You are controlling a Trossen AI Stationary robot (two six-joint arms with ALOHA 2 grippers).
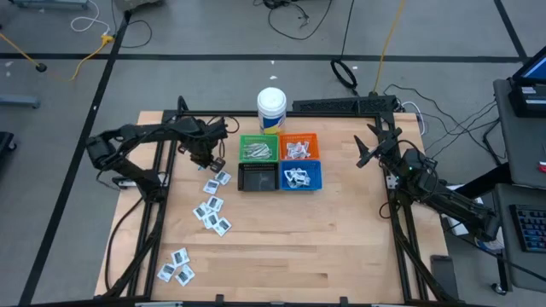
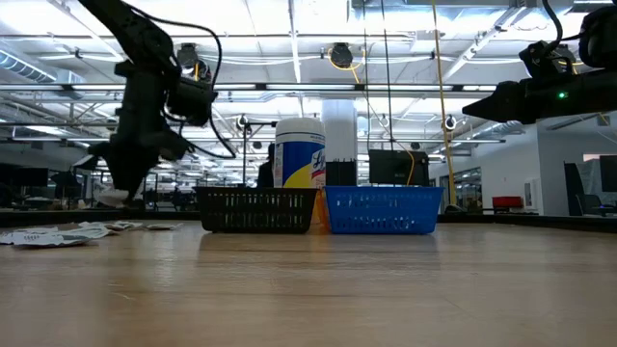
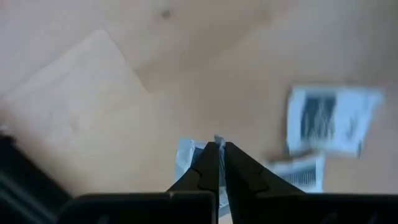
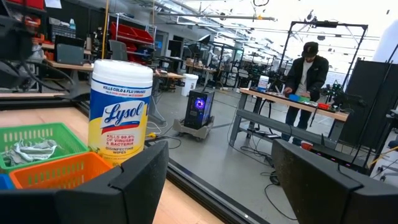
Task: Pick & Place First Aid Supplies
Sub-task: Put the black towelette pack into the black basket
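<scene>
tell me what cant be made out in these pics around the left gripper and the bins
- What the left gripper pinches: left wrist view, a white packet shows behind the shut fingers, print blurred.
- Black bin contents: high view too small; low view, its mesh wall hides them.
- Print on the loose sachets: high view, too small.
- Right gripper waits at the table's right, open.

My left gripper (image 3: 219, 149) pinches one small white packet (image 3: 186, 157) by its edge, just above the wood. Other white packets (image 1: 212, 209) with dark print lie flat on the table (image 1: 341, 239) below it, and a few more packets (image 1: 177, 266) sit near the front corner. Slim pale strips (image 1: 256, 151) fill the green bin (image 1: 241, 140). White packets (image 1: 298, 149) fill the orange bin (image 1: 316, 138) and more (image 1: 296, 177) lie in the blue bin (image 1: 314, 183).
</scene>
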